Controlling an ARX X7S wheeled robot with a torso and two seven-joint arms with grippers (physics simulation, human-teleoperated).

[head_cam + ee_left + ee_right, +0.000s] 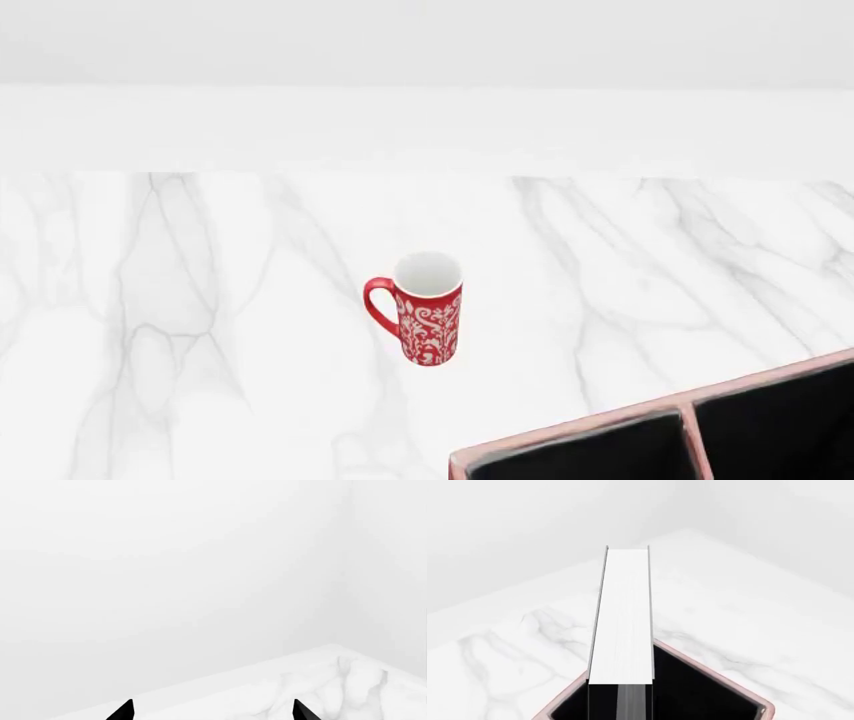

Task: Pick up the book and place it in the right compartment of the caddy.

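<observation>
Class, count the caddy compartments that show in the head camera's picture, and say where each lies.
2. Both are black-lined, at the bottom right of the head view: one left of the pink divider, the other right of it. The caddy runs off the frame, so more may be hidden.

White marble table (200, 300) carries mug (424, 310), caddy (587, 432).
</observation>
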